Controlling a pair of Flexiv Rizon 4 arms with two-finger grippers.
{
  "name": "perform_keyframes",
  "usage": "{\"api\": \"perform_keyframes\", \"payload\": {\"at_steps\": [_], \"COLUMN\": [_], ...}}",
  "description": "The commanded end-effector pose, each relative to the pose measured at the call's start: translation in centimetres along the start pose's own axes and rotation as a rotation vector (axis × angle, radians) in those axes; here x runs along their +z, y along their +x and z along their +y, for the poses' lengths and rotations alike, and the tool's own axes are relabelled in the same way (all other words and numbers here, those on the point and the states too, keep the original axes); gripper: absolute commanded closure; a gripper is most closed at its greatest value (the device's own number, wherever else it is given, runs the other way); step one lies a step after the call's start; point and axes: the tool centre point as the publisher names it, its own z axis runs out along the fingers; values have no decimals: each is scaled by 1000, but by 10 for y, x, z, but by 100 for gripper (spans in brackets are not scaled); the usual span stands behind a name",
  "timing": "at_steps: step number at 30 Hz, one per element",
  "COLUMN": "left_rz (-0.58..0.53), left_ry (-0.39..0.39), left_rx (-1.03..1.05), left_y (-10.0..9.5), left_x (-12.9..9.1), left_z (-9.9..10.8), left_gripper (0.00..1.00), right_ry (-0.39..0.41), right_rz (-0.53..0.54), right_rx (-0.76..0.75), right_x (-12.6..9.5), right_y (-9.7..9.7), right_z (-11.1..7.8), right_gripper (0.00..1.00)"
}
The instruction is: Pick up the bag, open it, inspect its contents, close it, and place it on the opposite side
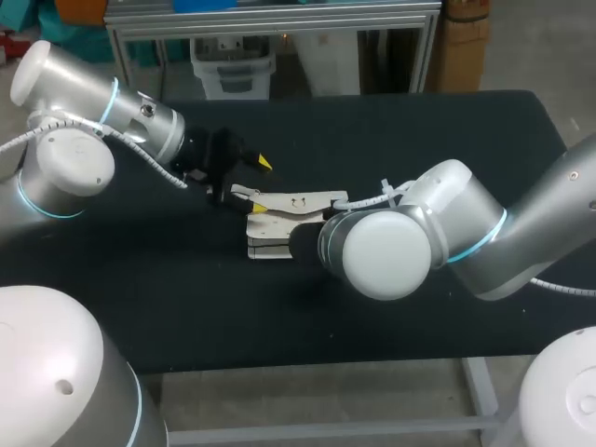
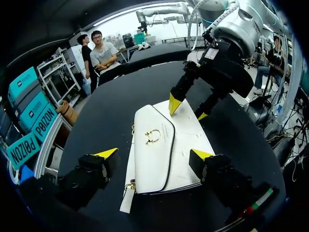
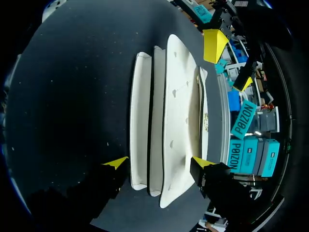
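A white bag (image 1: 296, 207) with a gold clasp (image 2: 152, 136) lies flat in the middle of the black table (image 1: 186, 289). My left gripper (image 2: 154, 154) hovers open above one end of the bag, with a yellow tip on each side and neither touching it. At the other end, my right gripper (image 3: 158, 162) stands open with its tips straddling the bag's layered edge (image 3: 154, 116), and a gap shows beside one tip. In the head view the right arm's wrist (image 1: 382, 244) hides its own fingers. The left wrist view has the right gripper (image 2: 188, 110) over the bag's far end.
Bare black tabletop lies all round the bag, with wide stretches to the left (image 1: 140, 307) and far right (image 1: 447, 130). The two arms are at the bag on opposite sides.
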Motion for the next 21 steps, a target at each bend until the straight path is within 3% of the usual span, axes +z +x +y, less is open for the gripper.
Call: {"api": "perform_keyframes", "payload": {"at_steps": [1,12,21], "left_rz": [2,-1,5], "left_ry": [6,-11,-15], "left_rx": [-14,-72,-85], "left_y": [-2,-9,-12], "left_x": [-3,-12,-16], "left_z": [0,-3,-5], "left_gripper": [0,0,0], "right_ry": [-9,-9,-13], "right_rz": [-220,-220,-259], "right_rx": [0,0,1], "right_x": [3,3,-19], "right_y": [4,4,-3], "right_z": [-1,-1,1], "right_gripper": [0,0,0]}}
